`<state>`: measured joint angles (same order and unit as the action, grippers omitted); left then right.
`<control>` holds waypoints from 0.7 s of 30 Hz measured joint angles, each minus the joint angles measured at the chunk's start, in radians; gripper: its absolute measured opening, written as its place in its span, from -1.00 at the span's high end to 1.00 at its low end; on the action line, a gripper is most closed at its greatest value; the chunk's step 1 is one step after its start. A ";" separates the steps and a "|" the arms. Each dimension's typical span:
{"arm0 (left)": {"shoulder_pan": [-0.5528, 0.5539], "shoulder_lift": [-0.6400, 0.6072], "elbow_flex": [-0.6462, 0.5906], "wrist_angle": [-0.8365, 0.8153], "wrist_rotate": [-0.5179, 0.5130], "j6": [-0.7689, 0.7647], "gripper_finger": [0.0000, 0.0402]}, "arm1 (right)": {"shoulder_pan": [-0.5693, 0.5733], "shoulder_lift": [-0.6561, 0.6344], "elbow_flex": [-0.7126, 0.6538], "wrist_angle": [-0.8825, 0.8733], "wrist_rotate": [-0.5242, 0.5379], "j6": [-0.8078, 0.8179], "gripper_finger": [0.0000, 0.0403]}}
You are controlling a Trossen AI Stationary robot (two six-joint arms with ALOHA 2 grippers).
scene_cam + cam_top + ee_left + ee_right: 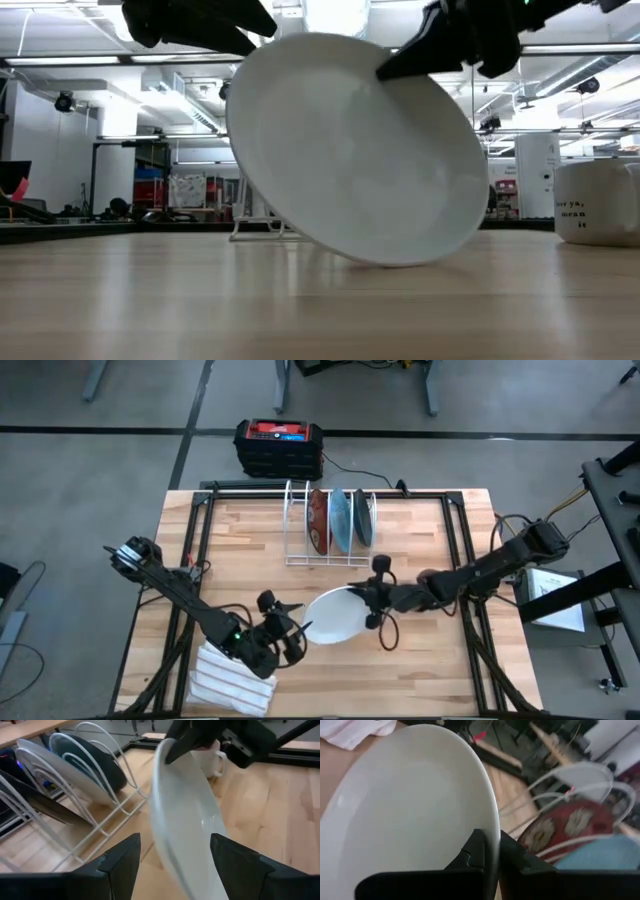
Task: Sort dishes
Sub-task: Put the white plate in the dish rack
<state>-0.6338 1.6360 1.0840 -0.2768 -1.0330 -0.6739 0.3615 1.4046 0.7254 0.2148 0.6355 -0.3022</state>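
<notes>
Right claw [490,852] pinching white plate [335,615] rim; plate tilted, lower edge on table [430,680].

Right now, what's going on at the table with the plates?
The right gripper is shut on the rim of the white plate, which stands tilted with its lower edge on the table. The left gripper is open, its fingers either side of the same plate without gripping it. Three plates already stand in the wire rack: the red one, the light blue one and the dark one. A folded cloth lies near the left arm.
</notes>
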 joint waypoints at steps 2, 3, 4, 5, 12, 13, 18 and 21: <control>0.000 -0.004 0.000 -0.006 -0.010 0.000 -0.15 | 0.022 -0.002 0.000 0.021 0.028 -0.052 0.98; 0.000 -0.004 0.000 -0.011 -0.016 0.000 -0.15 | 0.032 -0.002 0.000 0.031 0.044 -0.080 0.98; 0.000 -0.004 0.000 -0.012 -0.023 0.000 -0.15 | 0.041 -0.001 0.000 0.043 0.064 -0.107 0.98; 0.000 -0.004 0.000 -0.012 -0.028 0.000 -0.15 | 0.051 -0.001 0.000 0.055 0.085 -0.129 0.99; 0.001 -0.004 0.000 -0.006 -0.031 -0.009 -0.15 | 0.085 0.007 -0.001 0.158 0.114 -0.262 0.99; 0.001 -0.004 0.000 -0.006 -0.031 -0.010 -0.15 | 0.085 0.007 -0.002 0.170 0.112 -0.280 0.99; 0.001 -0.004 0.000 -0.007 -0.017 -0.012 -0.15 | 0.085 0.008 -0.003 0.191 0.105 -0.325 0.99; 0.001 -0.004 0.000 -0.007 0.001 -0.012 -0.15 | 0.085 0.008 -0.003 0.194 0.103 -0.324 1.00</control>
<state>-0.6327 1.6318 1.0840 -0.2836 -1.0316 -0.6863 0.4469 1.4128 0.7223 0.4084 0.7382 -0.6262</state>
